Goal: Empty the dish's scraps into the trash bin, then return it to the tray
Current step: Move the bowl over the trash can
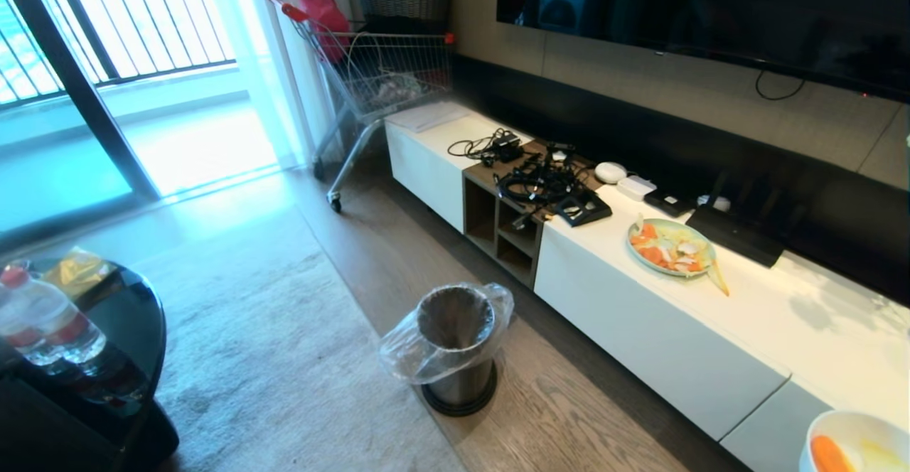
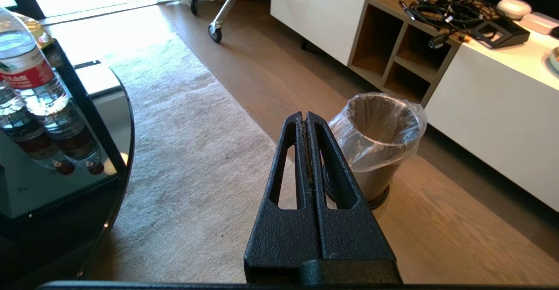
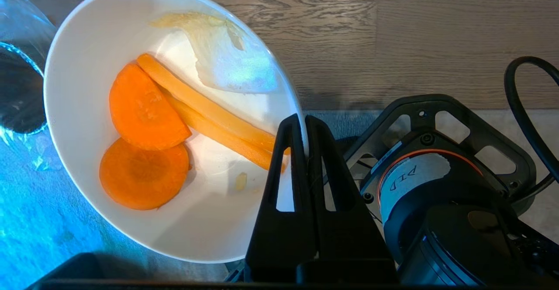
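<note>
Bowl carried by its rim, trash bin not yet under it

The trash bin [image 1: 455,347] stands centre-low in the head view; the white bowl [image 1: 857,443] is at lower right, so scraps [image 3: 174,124] may fall on the floor. The right claw [image 3: 304,122] pinches only its rim and could slip; the left claw [image 2: 304,117] is closed, empty.

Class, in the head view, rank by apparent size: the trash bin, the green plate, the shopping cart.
1. Shopping cart, though farthest away.
2. Trash bin.
3. Green plate.
Bin and plate sit at differing distances, so true sizes stay unsure.
</note>
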Tool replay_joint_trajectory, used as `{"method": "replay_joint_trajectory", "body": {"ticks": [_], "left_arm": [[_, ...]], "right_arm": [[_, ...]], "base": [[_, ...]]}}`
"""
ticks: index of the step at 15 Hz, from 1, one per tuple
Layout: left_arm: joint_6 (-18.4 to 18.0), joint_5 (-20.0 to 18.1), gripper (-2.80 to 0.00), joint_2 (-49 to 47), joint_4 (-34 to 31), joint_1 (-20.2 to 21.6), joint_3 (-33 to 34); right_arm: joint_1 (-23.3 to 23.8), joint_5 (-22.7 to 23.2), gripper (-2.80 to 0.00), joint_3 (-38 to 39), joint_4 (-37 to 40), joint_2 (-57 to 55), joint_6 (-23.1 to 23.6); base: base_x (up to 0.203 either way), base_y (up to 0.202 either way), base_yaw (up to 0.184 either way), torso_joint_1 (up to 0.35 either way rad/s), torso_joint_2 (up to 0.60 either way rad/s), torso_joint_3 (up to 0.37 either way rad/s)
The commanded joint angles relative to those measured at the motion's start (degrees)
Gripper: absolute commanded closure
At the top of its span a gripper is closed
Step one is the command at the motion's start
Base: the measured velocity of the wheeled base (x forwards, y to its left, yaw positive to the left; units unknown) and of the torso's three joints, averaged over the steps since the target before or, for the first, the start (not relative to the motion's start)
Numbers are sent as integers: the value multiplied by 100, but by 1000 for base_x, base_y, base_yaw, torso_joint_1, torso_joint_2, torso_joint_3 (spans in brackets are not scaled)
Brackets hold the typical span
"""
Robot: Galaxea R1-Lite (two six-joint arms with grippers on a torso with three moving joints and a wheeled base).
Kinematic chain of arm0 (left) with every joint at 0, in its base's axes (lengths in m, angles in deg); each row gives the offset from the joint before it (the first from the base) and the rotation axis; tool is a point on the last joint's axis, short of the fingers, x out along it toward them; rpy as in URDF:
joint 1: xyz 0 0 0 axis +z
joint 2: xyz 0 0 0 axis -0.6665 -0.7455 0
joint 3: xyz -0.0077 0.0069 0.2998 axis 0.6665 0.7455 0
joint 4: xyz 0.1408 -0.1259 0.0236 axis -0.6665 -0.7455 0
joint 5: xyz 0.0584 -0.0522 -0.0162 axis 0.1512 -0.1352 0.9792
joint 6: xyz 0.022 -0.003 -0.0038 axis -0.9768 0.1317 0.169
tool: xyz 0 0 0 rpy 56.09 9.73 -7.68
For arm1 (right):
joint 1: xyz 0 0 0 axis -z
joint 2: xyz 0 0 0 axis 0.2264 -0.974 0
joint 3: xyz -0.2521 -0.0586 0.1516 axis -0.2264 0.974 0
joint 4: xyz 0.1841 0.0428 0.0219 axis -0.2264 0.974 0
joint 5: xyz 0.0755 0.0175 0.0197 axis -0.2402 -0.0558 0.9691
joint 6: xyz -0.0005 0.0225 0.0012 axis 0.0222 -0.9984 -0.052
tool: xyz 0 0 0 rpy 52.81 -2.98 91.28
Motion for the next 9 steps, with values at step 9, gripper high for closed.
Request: {"method": "replay_joint_trajectory", "body": {"ticks": [9], "left_arm": [[7, 5, 0, 2, 5, 0, 0]], "right_arm": [[-10, -18, 0, -26, 21, 0, 13]], "base": [[15, 0, 1, 0, 1, 0]]}}
